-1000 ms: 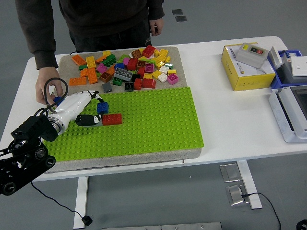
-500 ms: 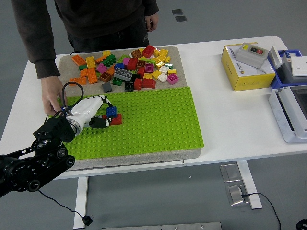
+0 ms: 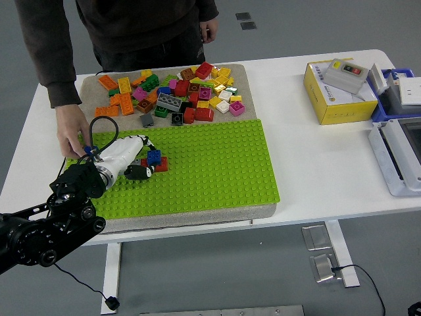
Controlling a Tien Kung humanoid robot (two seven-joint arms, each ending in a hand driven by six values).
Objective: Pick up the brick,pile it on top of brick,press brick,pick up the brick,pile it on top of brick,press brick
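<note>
My left hand (image 3: 145, 162), white with black fingers, reaches in from the lower left over the green baseplate (image 3: 217, 164). Its fingers are curled around a small blue brick (image 3: 155, 156). That blue brick sits on top of a red brick (image 3: 162, 165) standing on the plate's left part. The black thumb (image 3: 137, 172) lies just left of the red brick. How firmly the two bricks are joined cannot be told. My right arm is out of the picture.
A loose pile of coloured bricks (image 3: 184, 92) lies on the grey mat behind the baseplate. A person at the far side rests a hand (image 3: 71, 138) on the plate's left edge. A yellow box (image 3: 332, 102) and blue-white trays (image 3: 398, 131) stand at the right.
My left hand carried the blue brick right and down from above the plate onto the red brick. The person's hand slid slightly right along the plate's left edge.
</note>
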